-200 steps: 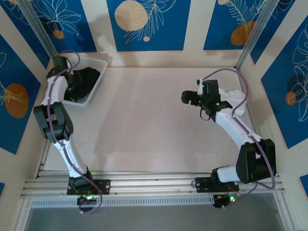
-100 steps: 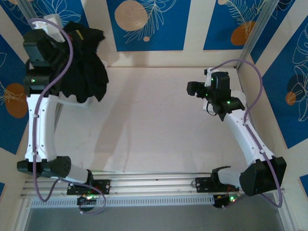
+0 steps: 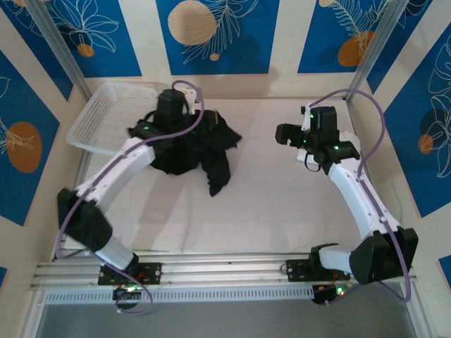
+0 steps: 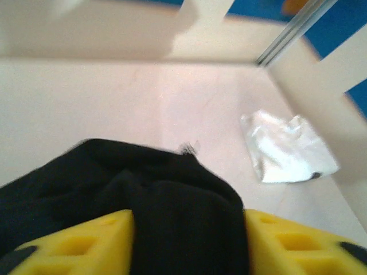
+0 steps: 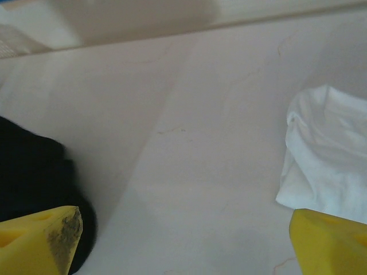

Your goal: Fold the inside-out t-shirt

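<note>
The inside-out t-shirt point(image 3: 211, 158) lies crumpled toward the surface's far left corner, bunched between the left end effector's point(image 4: 188, 216) fingers, gripped or loose I cannot tell, while the right end effector point(image 5: 183, 220) gapes empty; coming down now, the left might snag and drag the cloth.

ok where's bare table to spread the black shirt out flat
Free: the middle strip of the table between the black t-shirt and the right tool, and the near half down to the rail. Crowded: far left, shirt beside the white basket; far right, where a white garment lies.
</note>
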